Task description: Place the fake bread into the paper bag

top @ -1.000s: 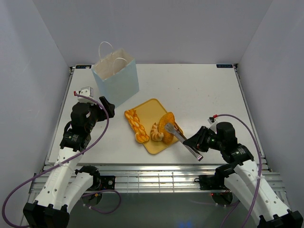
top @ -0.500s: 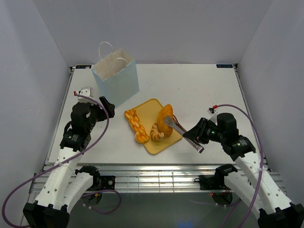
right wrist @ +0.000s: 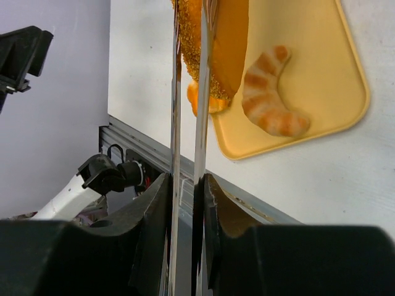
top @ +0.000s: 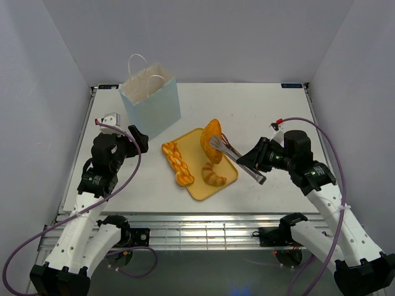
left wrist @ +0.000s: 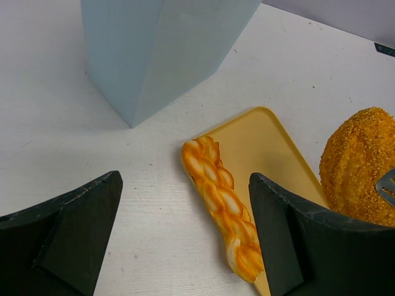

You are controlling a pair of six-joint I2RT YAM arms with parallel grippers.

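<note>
The pale blue paper bag (top: 151, 98) stands upright at the back left, and its base shows in the left wrist view (left wrist: 154, 49). My right gripper (top: 254, 165) is shut on the metal tongs (top: 237, 163), which pinch the golden oval loaf (top: 210, 140) above the yellow tray (top: 192, 143). In the right wrist view the tongs (right wrist: 188, 123) run up between my fingers to the loaf (right wrist: 219, 43). A croissant (top: 213, 175) and an orange braid (top: 176, 161) lie on the tray. My left gripper (top: 139, 139) is open and empty, just in front of the bag's base and left of the braid (left wrist: 222, 203).
The tray (left wrist: 259, 142) lies mid-table, angled, with the braid along its left edge. The croissant (right wrist: 271, 92) lies near the tray's near right corner. White walls close in the table at the back and sides. A metal rail runs along the table's near edge (top: 203, 219).
My right gripper has lifted the tongs and the loaf up off the tray and toward the back. The croissant and the braid still lie on the tray. The left arm has not moved.
</note>
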